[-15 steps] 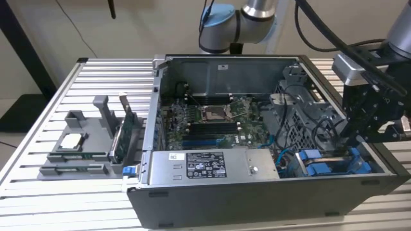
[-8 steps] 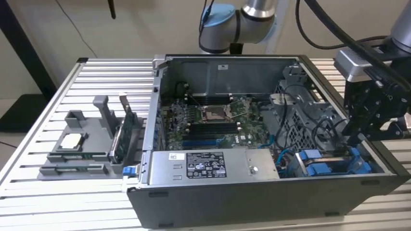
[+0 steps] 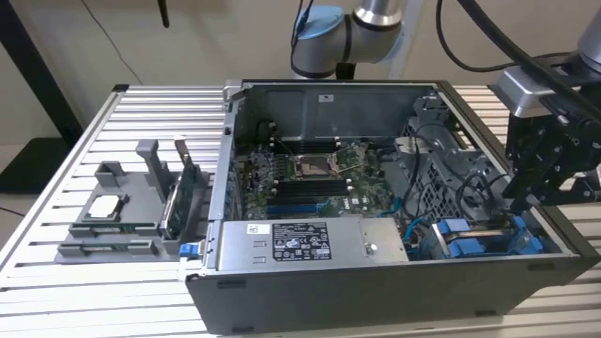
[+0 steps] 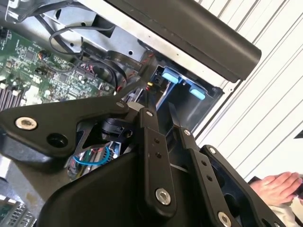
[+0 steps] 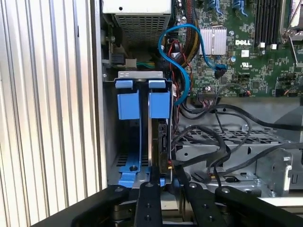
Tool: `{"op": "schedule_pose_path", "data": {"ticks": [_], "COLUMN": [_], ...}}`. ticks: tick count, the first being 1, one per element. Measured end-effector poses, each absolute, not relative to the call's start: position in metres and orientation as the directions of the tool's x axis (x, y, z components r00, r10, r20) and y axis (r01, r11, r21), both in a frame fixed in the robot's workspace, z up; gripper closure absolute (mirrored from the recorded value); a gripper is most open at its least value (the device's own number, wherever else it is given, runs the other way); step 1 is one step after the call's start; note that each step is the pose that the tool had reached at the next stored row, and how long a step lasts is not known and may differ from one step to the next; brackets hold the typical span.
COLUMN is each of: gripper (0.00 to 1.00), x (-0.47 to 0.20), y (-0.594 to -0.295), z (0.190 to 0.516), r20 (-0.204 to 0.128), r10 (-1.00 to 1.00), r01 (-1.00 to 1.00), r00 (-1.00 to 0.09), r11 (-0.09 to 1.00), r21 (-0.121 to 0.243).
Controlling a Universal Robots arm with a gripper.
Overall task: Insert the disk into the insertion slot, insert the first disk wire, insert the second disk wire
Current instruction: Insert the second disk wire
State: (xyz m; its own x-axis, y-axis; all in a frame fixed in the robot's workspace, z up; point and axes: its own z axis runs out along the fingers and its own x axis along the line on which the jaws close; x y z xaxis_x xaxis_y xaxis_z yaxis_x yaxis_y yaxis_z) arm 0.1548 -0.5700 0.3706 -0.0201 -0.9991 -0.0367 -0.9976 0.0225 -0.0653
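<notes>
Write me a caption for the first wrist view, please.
Robot's gripper poised at the blue-railed slot that seems to hold the disk, black wires looping beside the motherboard.

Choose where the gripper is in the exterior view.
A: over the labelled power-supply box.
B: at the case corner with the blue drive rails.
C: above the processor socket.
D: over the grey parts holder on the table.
B: the gripper hangs over the insertion slot with its blue rails, in the computer case's corner on the exterior view's right.
</notes>
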Motion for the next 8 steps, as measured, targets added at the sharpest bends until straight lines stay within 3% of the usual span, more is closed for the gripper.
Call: {"op": "schedule_pose_path", "data": {"ticks": [8], "gripper": [0.73], "x": [0.1629], "y": [-0.57], "z": [0.3806], "r20": [-0.033], "r10": [-0.999], "r01": [-0.999], "r00": [-0.021], "r11": [0.022], "r21": [-0.034]}}
